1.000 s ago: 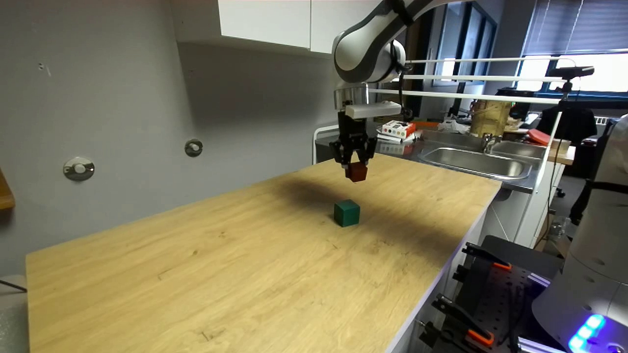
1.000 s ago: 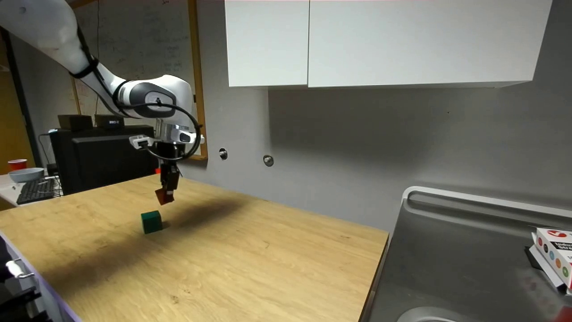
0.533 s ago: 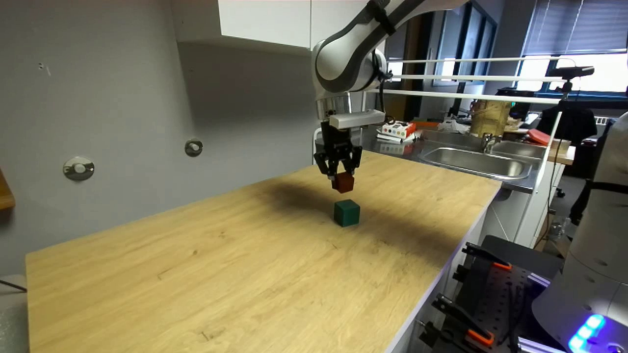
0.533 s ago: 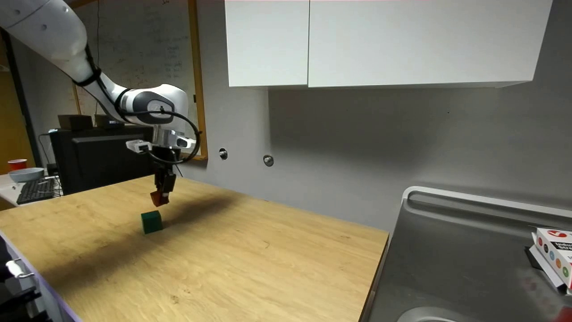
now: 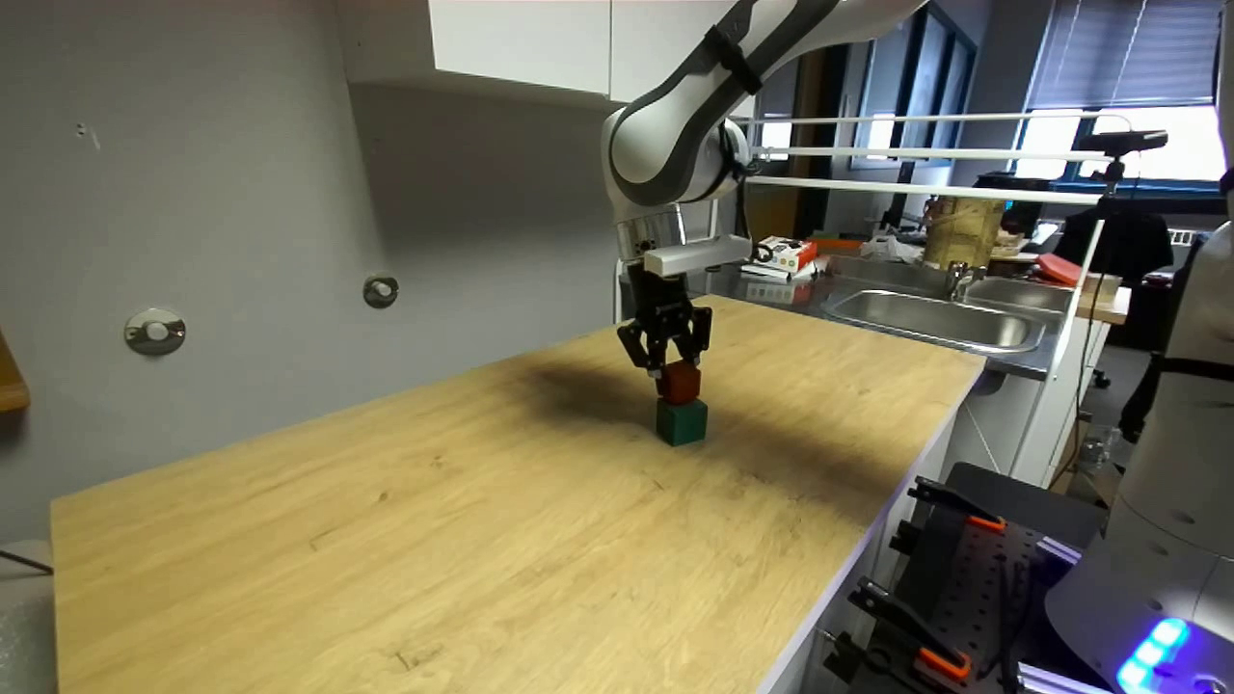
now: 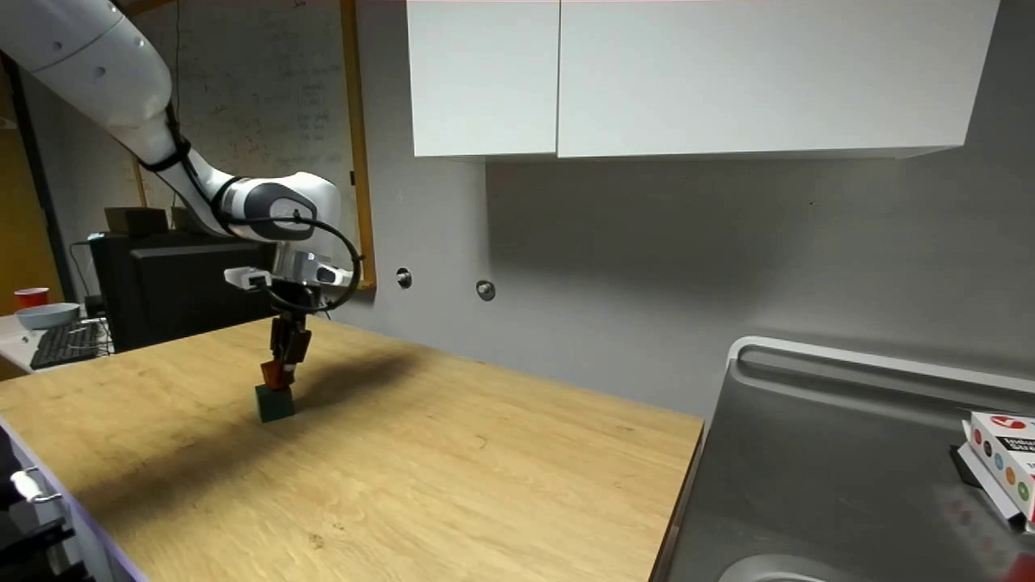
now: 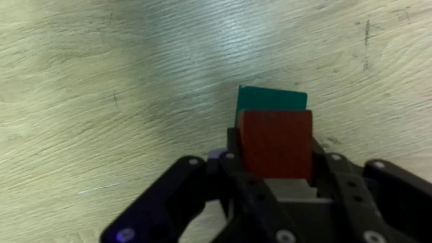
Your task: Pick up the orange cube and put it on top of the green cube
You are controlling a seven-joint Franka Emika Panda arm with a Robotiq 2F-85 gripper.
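The orange cube (image 5: 680, 385) is between the fingers of my gripper (image 5: 677, 367), right above the green cube (image 5: 682, 423). The green cube stands on the wooden tabletop. In both exterior views the orange cube's underside meets or nearly meets the green cube's top. In an exterior view the orange cube (image 6: 276, 375) looks slightly tilted over the green cube (image 6: 275, 405). In the wrist view the fingers (image 7: 274, 141) press on both sides of the orange cube (image 7: 276, 145). The green cube (image 7: 272, 98) shows past its upper edge and thinly at its left; the rest is hidden.
The wooden tabletop (image 5: 434, 540) runs along a grey wall. White cabinets (image 5: 521, 43) hang above it. A metal sink (image 5: 935, 318) and a small box (image 5: 783, 253) lie beyond the far end. A monitor (image 6: 186, 283) and keyboard stand behind the table.
My gripper has moved over the green cube and come down, bringing the orange cube from above and beside it onto or just over its top. The green cube has not moved.
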